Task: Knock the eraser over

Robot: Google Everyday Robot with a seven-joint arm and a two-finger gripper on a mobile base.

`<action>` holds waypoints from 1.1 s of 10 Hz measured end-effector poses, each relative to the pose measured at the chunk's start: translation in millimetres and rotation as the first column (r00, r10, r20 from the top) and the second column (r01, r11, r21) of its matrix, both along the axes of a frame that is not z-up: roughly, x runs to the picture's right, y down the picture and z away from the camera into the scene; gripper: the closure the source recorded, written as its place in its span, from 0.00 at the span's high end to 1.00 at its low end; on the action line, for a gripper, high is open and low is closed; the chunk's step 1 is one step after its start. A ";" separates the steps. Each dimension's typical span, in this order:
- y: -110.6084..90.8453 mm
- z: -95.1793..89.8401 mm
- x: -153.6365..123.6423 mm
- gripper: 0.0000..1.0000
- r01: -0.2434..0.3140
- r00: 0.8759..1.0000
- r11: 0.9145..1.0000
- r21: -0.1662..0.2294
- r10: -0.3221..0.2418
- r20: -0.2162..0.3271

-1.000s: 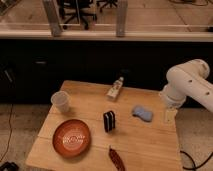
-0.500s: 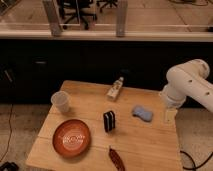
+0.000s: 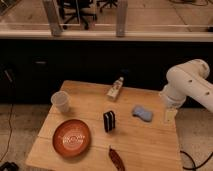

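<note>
- The eraser point(image 3: 109, 121) stands upright near the middle of the table point(image 3: 90, 102). It is a small black block with a pale stripe down its middle.
- Nothing touches the eraser; bare wood shows all around its base.
- The gripper point(image 3: 171, 116) is off to the right of the eraser in the view, well apart from it. It hangs at the table's right edge, pointing down from the white arm point(image 3: 187, 87).
- Whether the gripper is wide or narrow cannot be told; nothing can be seen held in it.
- A soft light-blue pad point(image 3: 142, 113) lies between the eraser and the gripper, a little farther back than the eraser. It is apart from both and nearer the gripper.
- A round reddish-brown plate point(image 3: 72, 138) sits to the front left of the eraser, near it but not touching.
- A dark reddish, elongated thing point(image 3: 116, 158) lies at the table's front edge, just in front of the eraser; what it is cannot be made out.
- A pale small bottle point(image 3: 116, 89) lies at an angle behind the eraser, near the table's back edge.
- A pale cup point(image 3: 61, 101) stands upright at the left side, behind the plate and well apart from the eraser.
</note>
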State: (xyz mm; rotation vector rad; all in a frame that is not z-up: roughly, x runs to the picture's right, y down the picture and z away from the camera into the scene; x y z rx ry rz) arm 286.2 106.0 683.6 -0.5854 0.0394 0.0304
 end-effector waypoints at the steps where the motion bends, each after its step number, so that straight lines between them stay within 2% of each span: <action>1: 0.0 0.1 0.0 0.80 0.000 1.000 1.000 0.000 0.000 0.000; 4: 0.0 -0.6 -0.4 0.80 0.002 1.000 1.000 0.000 -0.002 -0.001; 7: 2.3 -0.7 -30.0 0.80 0.016 1.000 1.000 -0.011 -0.016 0.010; 11: 5.4 -0.5 -36.8 0.80 0.023 1.000 1.000 -0.017 -0.023 0.012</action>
